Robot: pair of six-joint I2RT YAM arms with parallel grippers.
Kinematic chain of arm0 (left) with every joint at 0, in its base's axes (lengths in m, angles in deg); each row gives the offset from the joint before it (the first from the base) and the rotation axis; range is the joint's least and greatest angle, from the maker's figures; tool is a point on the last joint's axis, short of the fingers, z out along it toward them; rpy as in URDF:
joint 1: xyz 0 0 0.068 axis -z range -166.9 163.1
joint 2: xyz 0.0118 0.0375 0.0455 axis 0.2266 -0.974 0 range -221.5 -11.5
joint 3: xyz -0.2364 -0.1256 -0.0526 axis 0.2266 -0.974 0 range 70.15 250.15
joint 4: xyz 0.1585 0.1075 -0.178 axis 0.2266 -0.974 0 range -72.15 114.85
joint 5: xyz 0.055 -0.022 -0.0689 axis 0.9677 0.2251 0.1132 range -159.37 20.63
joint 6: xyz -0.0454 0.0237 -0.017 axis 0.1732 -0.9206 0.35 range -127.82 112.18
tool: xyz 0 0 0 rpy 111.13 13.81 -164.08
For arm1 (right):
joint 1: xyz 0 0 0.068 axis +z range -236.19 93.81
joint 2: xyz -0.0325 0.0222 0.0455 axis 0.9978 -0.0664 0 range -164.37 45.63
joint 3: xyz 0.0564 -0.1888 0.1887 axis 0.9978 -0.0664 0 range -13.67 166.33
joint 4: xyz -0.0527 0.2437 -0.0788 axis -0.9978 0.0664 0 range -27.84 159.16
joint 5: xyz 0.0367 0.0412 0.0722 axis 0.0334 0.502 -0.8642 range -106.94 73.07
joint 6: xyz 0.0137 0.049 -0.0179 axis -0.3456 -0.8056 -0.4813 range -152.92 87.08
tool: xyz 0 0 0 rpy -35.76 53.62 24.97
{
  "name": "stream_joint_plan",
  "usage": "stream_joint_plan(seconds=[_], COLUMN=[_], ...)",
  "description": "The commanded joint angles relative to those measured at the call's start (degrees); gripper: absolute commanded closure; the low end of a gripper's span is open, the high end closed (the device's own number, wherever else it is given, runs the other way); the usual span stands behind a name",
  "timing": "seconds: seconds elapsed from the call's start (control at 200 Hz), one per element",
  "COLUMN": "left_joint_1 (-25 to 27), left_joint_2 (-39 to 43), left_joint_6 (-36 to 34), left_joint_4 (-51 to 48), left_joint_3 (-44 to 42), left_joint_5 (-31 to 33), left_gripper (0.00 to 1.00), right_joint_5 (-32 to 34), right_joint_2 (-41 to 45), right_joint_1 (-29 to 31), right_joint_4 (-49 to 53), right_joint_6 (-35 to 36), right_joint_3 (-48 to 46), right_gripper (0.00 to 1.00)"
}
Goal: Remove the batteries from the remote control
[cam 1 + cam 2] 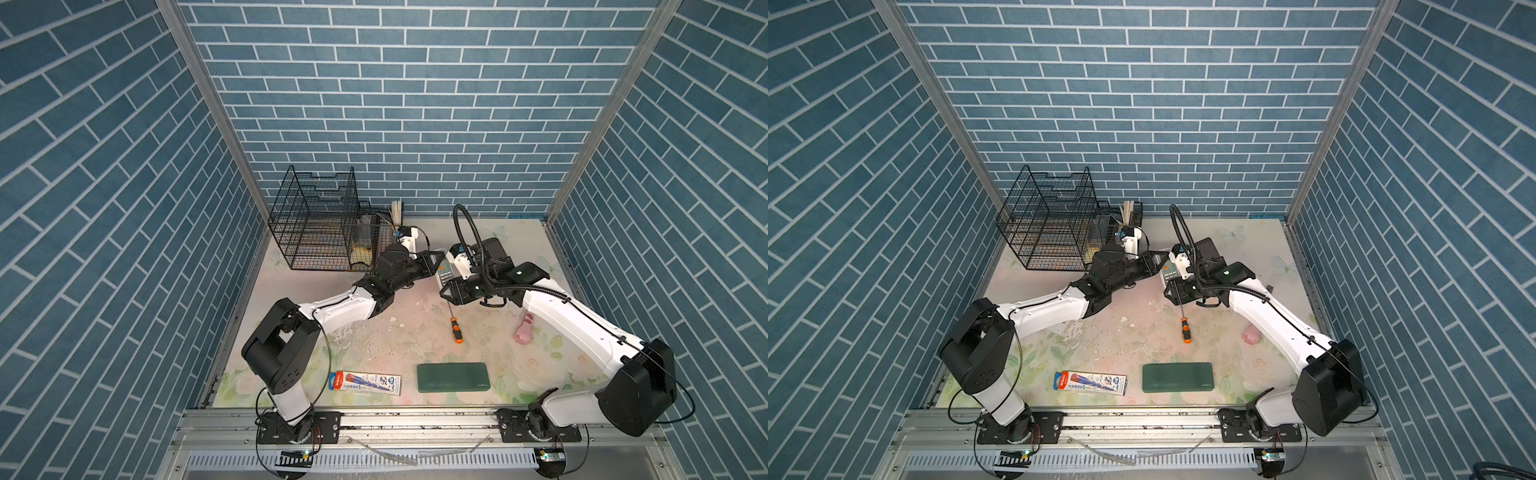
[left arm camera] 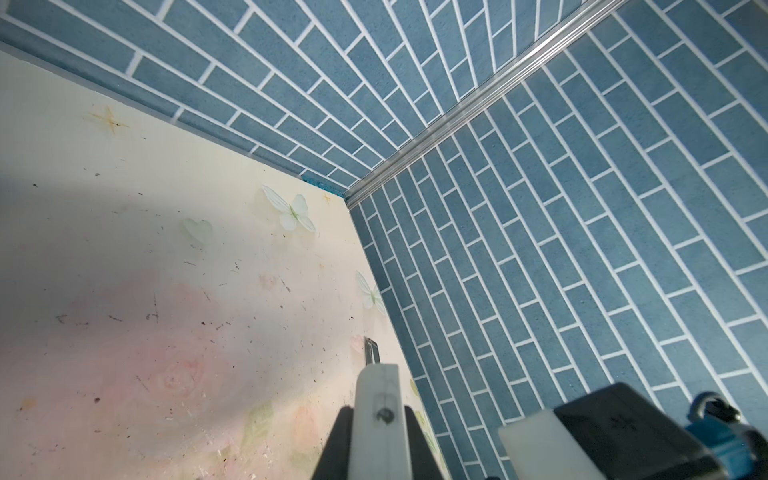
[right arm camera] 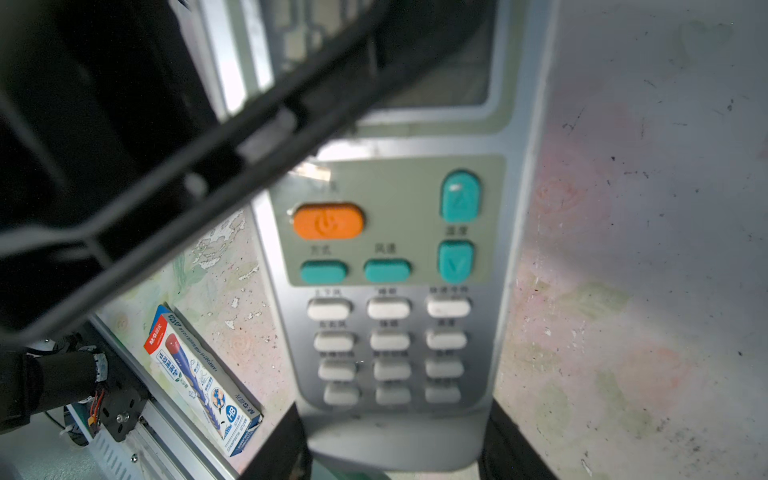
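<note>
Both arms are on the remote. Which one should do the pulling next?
Left, probably. The right tool is opening at the remote control's bottom end, letting it go; the left tool is shut on a pale piece at its top, placed to pull.

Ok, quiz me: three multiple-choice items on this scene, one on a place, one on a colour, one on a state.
1. The screwdriver lies:
A) held off the table
B) on the table, between remote and green case
C) upright against the back wall

2. The remote's power button is:
A) orange
B) teal
C) white

3. The left claw is:
A) wide open
B) shut on a pale flat piece
C) out of view

Key: 1 B, it lies flat there in both top views; 2 A, the right wrist view shows it orange; 3 B, the left wrist view shows the fingers pinching the piece.
</note>
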Motion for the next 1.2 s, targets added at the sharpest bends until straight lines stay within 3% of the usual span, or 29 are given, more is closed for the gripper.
stream_joint_plan(seconds=[0.0, 0.145, 0.24, 0.36, 0.7, 1.03, 1.195], left_joint_1=[-1.9, -4.1, -5.0, -5.9, -6.1, -6.1, -6.0], left_joint_2=[-0.9, -1.2, -1.1, -1.8, -5.5, -9.9, -10.7], left_joint_6=[-1.3, -0.8, -1.2, -0.3, 3.6, 10.3, 10.5], left_joint_4=[2.7, 8.0, 9.8, 14.9, 27.5, 40.5, 41.3], left_joint_3=[-1.6, -2.0, -1.7, -1.7, 0.0, 2.2, 2.8], left_joint_5=[-0.5, -4.5, -6.7, -10.4, -19.2, -19.2, -18.7], left_gripper=[1.0, 1.0, 1.0, 1.0, 1.0, 1.0, 1.0], right_joint_5=[-2.3, -5.8, -10.8, -21.8, -37.2, -40.0, -41.8], right_joint_2=[3.3, 5.4, 6.6, 6.8, 3.2, 0.0, -0.1], right_joint_1=[0.4, -1.8, -4.9, -11.0, -17.0, -17.3, -17.5], right_joint_4=[-3.3, -7.0, -10.6, -18.3, -27.6, -28.3, -29.8], right_joint_6=[-2.4, -5.0, -6.3, -8.8, -7.9, -6.6, -7.1], right_joint_3=[-0.1, -2.1, -4.2, -8.6, -9.5, -8.8, -9.2], right_gripper=[0.31, 0.28, 0.34, 0.47, 0.47, 0.51, 0.54])
